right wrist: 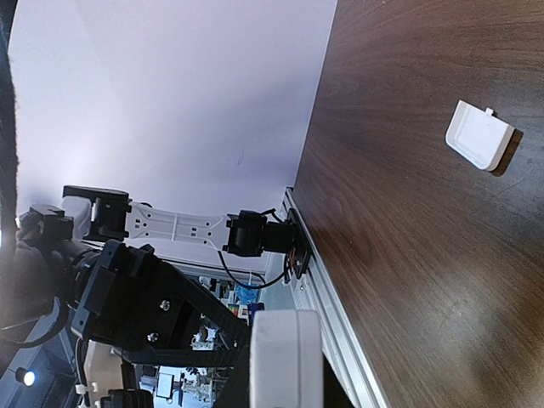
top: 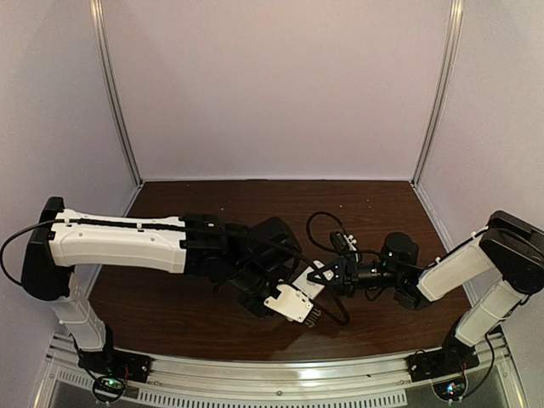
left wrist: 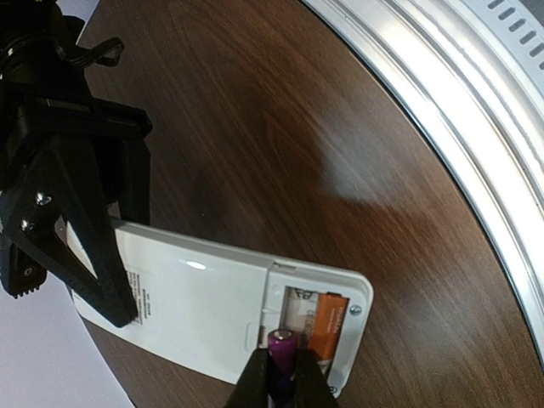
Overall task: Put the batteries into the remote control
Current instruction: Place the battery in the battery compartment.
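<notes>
Remote control (left wrist: 212,306), clamped in right gripper's (left wrist: 75,293) jaws, holds the orange battery (left wrist: 329,327); left gripper's (left wrist: 280,382) jaws pinch the purple battery (left wrist: 283,347), likely needing seating just ahead.

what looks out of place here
The purple battery stands on end in the remote control, pinched by the left gripper, while the orange battery lies seated. The battery cover lies loose on the table.

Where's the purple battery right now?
Left wrist view, bottom centre: the purple battery is pinched by the left gripper at the open compartment of the remote control, beside the orange battery.
</notes>
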